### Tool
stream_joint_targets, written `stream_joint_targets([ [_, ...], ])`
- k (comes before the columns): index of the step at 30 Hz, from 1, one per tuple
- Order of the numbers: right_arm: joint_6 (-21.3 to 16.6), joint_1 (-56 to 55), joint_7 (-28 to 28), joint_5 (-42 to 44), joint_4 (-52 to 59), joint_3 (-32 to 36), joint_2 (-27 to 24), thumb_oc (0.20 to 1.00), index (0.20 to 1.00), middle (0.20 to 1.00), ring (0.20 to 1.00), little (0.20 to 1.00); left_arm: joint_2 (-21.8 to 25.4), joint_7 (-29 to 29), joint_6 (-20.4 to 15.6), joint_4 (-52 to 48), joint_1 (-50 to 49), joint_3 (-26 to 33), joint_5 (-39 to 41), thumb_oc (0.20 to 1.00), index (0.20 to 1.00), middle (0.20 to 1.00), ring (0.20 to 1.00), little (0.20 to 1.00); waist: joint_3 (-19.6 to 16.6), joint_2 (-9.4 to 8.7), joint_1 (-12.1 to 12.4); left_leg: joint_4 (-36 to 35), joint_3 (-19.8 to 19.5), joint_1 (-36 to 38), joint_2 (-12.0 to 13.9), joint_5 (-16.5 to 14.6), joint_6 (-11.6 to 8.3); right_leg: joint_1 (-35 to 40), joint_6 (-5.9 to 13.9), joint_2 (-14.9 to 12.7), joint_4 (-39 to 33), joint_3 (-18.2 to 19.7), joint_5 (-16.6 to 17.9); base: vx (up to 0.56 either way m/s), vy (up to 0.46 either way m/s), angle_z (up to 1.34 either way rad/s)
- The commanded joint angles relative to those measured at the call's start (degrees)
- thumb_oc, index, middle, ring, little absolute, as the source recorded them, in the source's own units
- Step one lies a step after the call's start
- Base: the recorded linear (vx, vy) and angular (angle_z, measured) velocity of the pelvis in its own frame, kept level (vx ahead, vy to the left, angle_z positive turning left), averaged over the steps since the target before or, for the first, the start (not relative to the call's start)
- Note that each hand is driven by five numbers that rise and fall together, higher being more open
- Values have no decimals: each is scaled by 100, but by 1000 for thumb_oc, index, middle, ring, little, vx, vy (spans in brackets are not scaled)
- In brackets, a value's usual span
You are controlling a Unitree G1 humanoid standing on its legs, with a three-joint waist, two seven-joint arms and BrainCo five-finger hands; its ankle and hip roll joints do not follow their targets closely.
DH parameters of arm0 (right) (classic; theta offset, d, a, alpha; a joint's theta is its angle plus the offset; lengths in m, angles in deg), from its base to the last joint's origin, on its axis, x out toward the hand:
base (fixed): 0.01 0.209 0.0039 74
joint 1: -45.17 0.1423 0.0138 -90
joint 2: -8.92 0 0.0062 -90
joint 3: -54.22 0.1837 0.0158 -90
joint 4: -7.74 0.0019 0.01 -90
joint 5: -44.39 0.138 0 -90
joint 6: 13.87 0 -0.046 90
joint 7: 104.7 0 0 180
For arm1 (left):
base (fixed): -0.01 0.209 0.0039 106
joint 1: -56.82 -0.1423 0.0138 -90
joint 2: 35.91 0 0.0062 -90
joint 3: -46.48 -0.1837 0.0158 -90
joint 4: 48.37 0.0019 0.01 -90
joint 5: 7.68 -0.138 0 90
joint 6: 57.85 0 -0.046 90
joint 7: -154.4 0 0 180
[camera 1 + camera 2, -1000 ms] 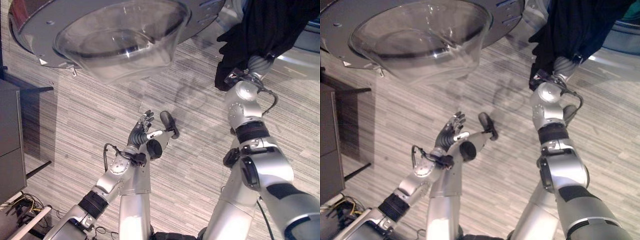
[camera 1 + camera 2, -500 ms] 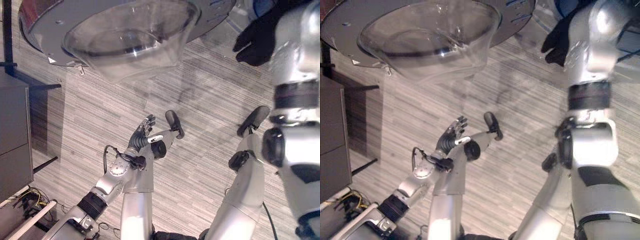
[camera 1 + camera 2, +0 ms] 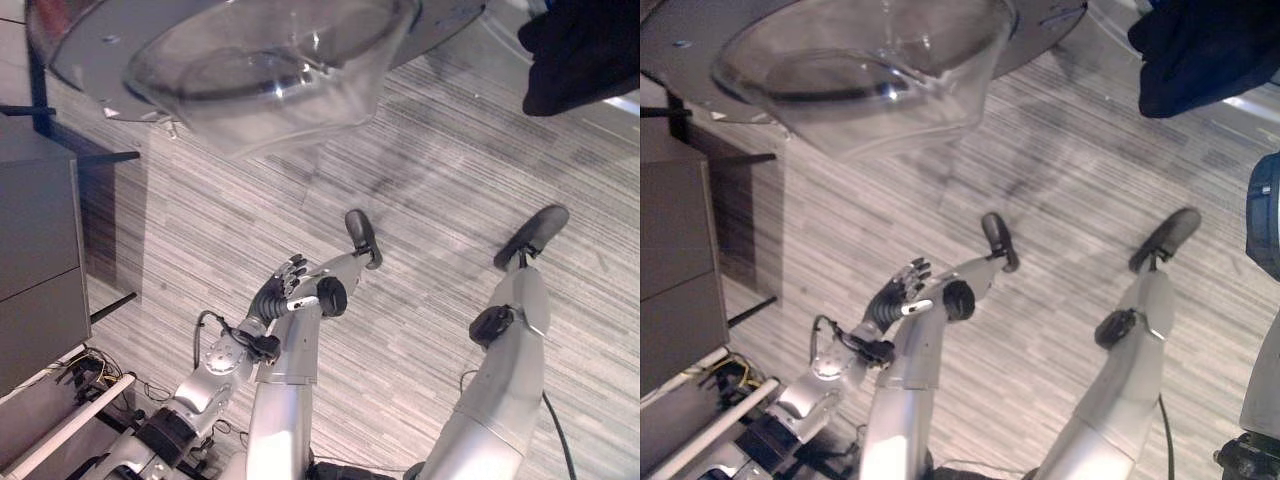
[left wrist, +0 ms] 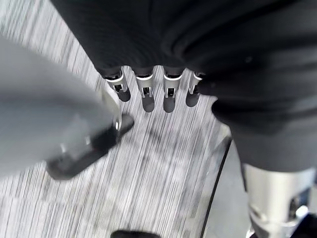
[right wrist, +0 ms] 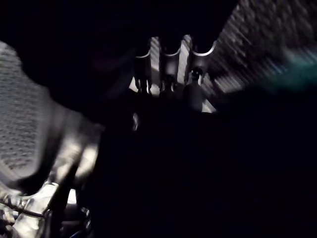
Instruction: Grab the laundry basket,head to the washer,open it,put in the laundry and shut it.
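1. The scene is a room with a grey striped plank floor (image 3: 430, 180); the open washer door (image 3: 270, 50), a round grey frame with a bulging clear glass bowl, hangs above it and serves as the landmark.
2. The laundry (image 3: 585, 55), a dark garment, bunches in the air well to the right of the door, at about the door's height.
3. In the right wrist view the right hand (image 5: 171, 82) shows silver fingers running into dark cloth; whether they are curled round it cannot be told.
4. The cloth looks soft, limp and light; it should drape and trail, so a bunched handful near its middle would likely carry best, with loose ends prone to snag on an edge.
5. The left hand (image 3: 283, 288) hangs below the door, over bare floor, with fingers relaxed and spread, holding nothing.
6. A dark cabinet (image 3: 40, 260) stands below the door, left of the left hand.
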Motion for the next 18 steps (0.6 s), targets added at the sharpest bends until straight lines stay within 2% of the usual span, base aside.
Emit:
stream_joint_targets([
  [1,-957,-1451,271,474,1821,254,137,1000,1000,1000,1000,1000,57,-145,-112,-413,-285,-64,23,1000,1000,1000,1000,1000,-186,145,-114,336,-608,334,-352,-1120,-445,-664,17,365,366,-242,-785,18,-25,-9],
  [2,-944,-1614,337,422,1965,355,141,1000,1000,1000,1000,1000,89,-143,-117,-403,-312,-80,25,1000,1000,1000,1000,1000,-212,110,-116,332,-600,336,-363,-1102,-432,-654,1,351,349,-252,-769,1,-22,-5],
  [3,-1385,-2297,331,577,2847,917,234,1000,1000,1000,1000,1000,-40,-164,-206,-310,-313,-31,135,1000,1000,1000,1000,1000,-165,121,-169,272,-628,380,-366,-1096,-425,-609,1,369,332,-261,-769,-11,-19,-6],
  [4,-1604,-2525,332,649,3105,1145,284,1000,1000,1000,1000,1000,-68,-171,-256,-291,-294,14,158,1000,1000,1000,1000,1000,-134,136,-173,253,-653,405,-366,-1097,-436,-593,15,380,348,-260,-789,-9,-20,-5],
  [5,-1612,-2600,343,633,3162,1194,289,1000,1000,1000,1000,1000,-49,-168,-263,-282,-301,4,159,1000,1000,1000,1000,1000,-139,117,-174,250,-647,407,-374,-1082,-427,-583,1,370,334,-270,-776,-16,-6,-5],
  [6,-1930,-3226,228,722,3709,1586,490,1000,1000,1000,1000,1000,-62,-151,-303,-274,-289,48,177,1000,1000,1000,1000,1000,-84,109,-207,213,-661,461,-389,-1076,-420,-543,8,391,325,-268,-762,0,0,0],
  [9,-2243,-4582,-307,436,4994,1909,801,1000,1000,1000,1000,1000,-116,-70,-382,-272,-402,260,97,1000,1000,1000,1000,1000,30,62,-328,110,-655,555,-385,-1038,-437,-435,18,446,300,-292,-748,-14,-2,3],
  [11,-2281,-4983,-377,304,5265,1993,895,1000,1000,1000,1000,1000,-132,-49,-382,-258,-460,283,72,1000,1000,1000,1000,1000,31,43,-363,93,-666,580,-387,-1030,-436,-409,15,461,296,-300,-747,0,0,0],
  [12,-2239,-5828,-469,-161,5880,2079,1012,1000,1000,1000,1000,1000,-146,-25,-433,-261,-560,337,2,1000,1000,1000,1000,1000,32,-25,-466,54,-670,609,-380,-1014,-430,-350,15,475,284,-339,-735,0,0,0],
  [14,-2120,-6727,-552,-710,6498,2167,1071,1000,1000,1000,1000,1000,-141,-26,-456,-271,-671,400,-75,1000,1000,1000,1000,1000,32,-89,-585,23,-680,638,-368,-999,-432,-277,19,494,260,-373,-733,-6,-1,2],
  [15,-2045,-7690,-730,-1065,7078,2198,1196,1000,1000,1000,1000,1000,-113,-31,-504,-352,-803,445,-118,1000,1000,1000,1000,1000,33,-161,-718,-32,-704,669,-336,-971,-446,-204,32,494,225,-422,-725,-13,-4,3],
  [16,-2027,-7747,-731,-1080,7133,2218,1207,1000,1000,1000,1000,1000,-105,-31,-505,-360,-822,436,-121,1000,1000,1000,1000,1000,31,-166,-725,-39,-702,675,-347,-951,-438,-189,19,483,207,-431,-710,-22,-10,4],
  [18,-1884,-8540,-953,-1370,7309,2071,1277,1000,1000,1000,1000,1000,-65,-45,-528,-398,-894,448,-153,1000,1000,1000,1000,1000,33,-232,-850,-96,-745,687,-305,-938,-464,-121,42,498,170,-470,-713,0,0,0],
])
